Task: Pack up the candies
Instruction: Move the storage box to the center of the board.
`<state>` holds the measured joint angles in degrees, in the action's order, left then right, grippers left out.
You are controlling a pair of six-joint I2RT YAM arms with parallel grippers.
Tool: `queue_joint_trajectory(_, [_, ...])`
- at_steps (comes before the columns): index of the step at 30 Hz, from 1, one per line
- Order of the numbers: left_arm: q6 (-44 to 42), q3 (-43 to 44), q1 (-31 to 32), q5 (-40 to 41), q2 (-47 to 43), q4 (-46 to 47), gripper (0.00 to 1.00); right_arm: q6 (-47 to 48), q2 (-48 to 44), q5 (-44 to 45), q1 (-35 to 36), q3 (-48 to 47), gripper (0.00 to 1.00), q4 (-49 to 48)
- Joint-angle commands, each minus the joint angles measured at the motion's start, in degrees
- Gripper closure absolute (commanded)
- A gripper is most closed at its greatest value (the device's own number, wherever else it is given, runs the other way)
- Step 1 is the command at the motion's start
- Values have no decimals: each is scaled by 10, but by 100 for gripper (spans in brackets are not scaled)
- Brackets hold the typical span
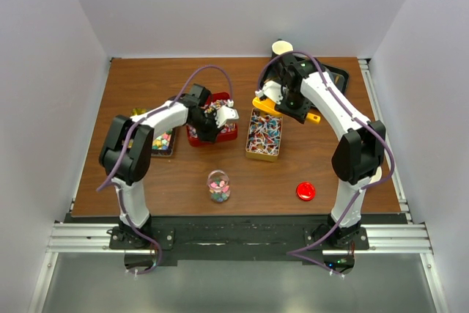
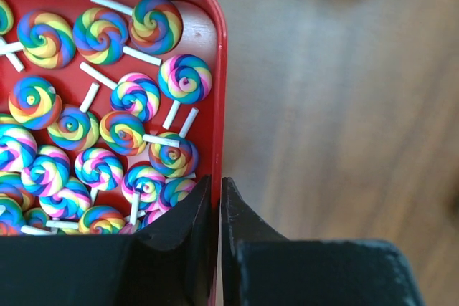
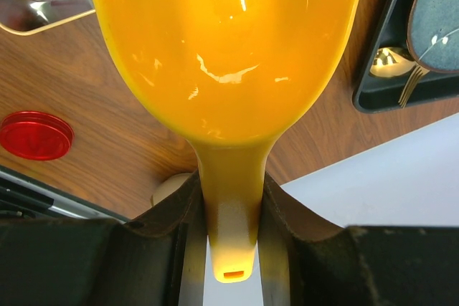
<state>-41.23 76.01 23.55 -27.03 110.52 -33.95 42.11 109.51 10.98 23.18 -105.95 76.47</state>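
Rainbow swirl lollipop candies (image 2: 136, 94) fill a red tin (image 2: 215, 69). My left gripper (image 2: 217, 180) is shut on the tin's right wall, one finger inside and one outside; it also shows in the top view (image 1: 218, 119). A gold tin (image 1: 250, 153) holds coloured lollipops with white sticks. My right gripper (image 3: 231, 180) is shut on the handle of a yellow scoop (image 3: 229, 48), held above the gold tin's far end in the top view (image 1: 282, 104). A small glass jar (image 1: 218, 186) with multicoloured sweets stands near the front.
A red round lid (image 1: 305, 191) lies at the front right, also in the right wrist view (image 3: 36, 135). A dark tray (image 1: 163, 141) of candies sits at the left. A black tray (image 3: 380, 98) with a blue plate and gold cutlery is at the back right.
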Motion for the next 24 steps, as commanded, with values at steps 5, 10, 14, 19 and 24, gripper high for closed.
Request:
queue_joint_trajectory(5, [-20,-75,32,-37,-115,-1,87,11,-6,11,-2,-24,100,0])
queue_joint_trajectory(10, [-36,-119,32,-25,-166,-10,81,29,-2,18,-2,-40,100,5])
queue_joint_trajectory(14, [17,-151,21,17,-237,46,62,53,0,19,-1,-48,100,-1])
queue_joint_trajectory(19, [232,-121,-56,-58,-263,129,44,110,-38,47,18,6,100,-92])
queue_joint_trajectory(24, [681,-217,-181,-330,-243,442,39,115,-42,51,56,13,100,-120])
